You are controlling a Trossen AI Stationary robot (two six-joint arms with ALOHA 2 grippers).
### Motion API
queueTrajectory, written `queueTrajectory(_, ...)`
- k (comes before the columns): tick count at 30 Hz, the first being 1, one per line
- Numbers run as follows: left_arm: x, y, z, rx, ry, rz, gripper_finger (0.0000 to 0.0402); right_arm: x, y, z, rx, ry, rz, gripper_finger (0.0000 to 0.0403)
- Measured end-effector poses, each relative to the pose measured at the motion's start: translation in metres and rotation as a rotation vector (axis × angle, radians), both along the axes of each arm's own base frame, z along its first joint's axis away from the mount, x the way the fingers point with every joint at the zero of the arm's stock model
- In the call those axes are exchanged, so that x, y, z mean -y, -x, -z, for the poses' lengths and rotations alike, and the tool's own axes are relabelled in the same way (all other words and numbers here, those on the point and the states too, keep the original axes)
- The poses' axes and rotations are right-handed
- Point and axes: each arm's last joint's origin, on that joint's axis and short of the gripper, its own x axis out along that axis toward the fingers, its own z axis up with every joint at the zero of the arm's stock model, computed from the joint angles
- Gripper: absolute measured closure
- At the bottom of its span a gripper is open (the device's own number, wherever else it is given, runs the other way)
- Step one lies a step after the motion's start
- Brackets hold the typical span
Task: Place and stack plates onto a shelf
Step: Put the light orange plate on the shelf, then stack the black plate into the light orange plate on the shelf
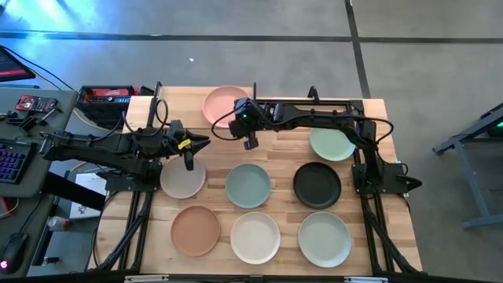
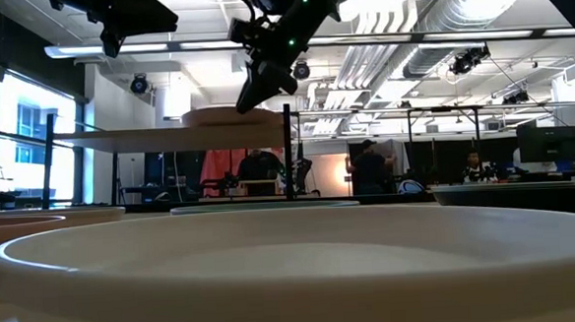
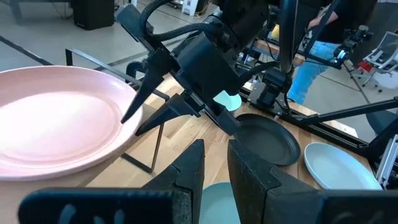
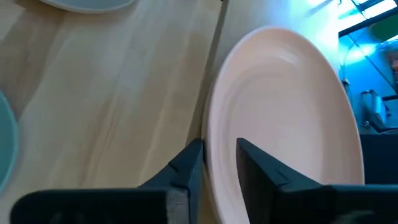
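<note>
Straddling pink plate [image 4: 292, 118] rim on shelf [image 1: 357, 106]: right gripper [image 4: 219, 163], fingers parted.

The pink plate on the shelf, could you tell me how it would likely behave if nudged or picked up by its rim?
The pink plate looks rigid and shallow, so it should probably keep its shape when lifted by the rim. Its matte finish likely offers fair grip. Lying flat on the shelf, it would probably slide rather than roll or tip; the right pincer straddles its edge.

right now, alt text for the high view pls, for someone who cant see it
Overhead, the right gripper reaches to the rim of a pink plate on the shelf, with a green plate on the table to its right. The left gripper hovers above a grey-beige plate; five more plates lie on the table.
</note>
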Motion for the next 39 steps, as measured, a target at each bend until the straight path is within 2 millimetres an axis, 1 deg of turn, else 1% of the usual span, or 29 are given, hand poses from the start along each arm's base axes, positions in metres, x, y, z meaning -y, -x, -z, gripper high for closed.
queueTrajectory(4, 0.0, 0.0, 0.0, 0.0, 0.0, 0.0, 0.0342, -0.005, 0.0, -0.005, -0.013, 0.002, -0.006, 0.0319)
queueTrajectory(9, 0.0, 0.0, 0.0, 0.0, 0.0, 0.0, 0.0342, -0.019, -0.001, -0.022, -0.009, -0.006, -0.03, 0.032)
queueTrajectory(12, 0.0, 0.0, 0.0, 0.0, 0.0, 0.002, 0.0342, -0.025, 0.001, -0.035, -0.012, -0.034, -0.012, 0.032)
queueTrajectory(16, 0.001, 0.0, 0.0, -0.004, 0.008, 0.03, 0.0342, -0.033, 0.01, -0.052, -0.075, -0.07, 0.075, 0.032)
queueTrajectory(19, 0.001, 0.0, 0.002, -0.025, 0.01, 0.039, 0.0342, -0.04, 0.02, -0.067, -0.11, -0.133, 0.141, 0.032)
queueTrajectory(24, 0.001, 0.001, 0.004, -0.042, 0.009, 0.039, 0.0342, -0.046, 0.038, -0.089, -0.137, -0.316, 0.302, 0.032)
queueTrajectory(26, 0.001, 0.001, 0.004, -0.042, 0.009, 0.039, 0.0342, -0.048, 0.046, -0.095, -0.154, -0.398, 0.38, 0.032)
queueTrajectory(29, 0.001, 0.001, 0.004, -0.043, 0.009, 0.04, 0.0342, -0.052, 0.055, -0.1, -0.181, -0.523, 0.509, 0.032)
queueTrajectory(32, 0.002, 0.001, 0.005, -0.056, 0.008, 0.06, 0.0342, -0.063, 0.063, -0.099, -0.226, -0.618, 0.635, 0.032)
queueTrajectory(36, 0.003, 0.001, 0.007, -0.081, 0.012, 0.094, 0.0342, -0.084, 0.067, -0.097, -0.258, -0.667, 0.738, 0.032)
queueTrajectory(39, 0.004, 0.002, 0.009, -0.094, 0.034, 0.142, 0.0342, -0.103, 0.065, -0.097, -0.225, -0.683, 0.791, 0.032)
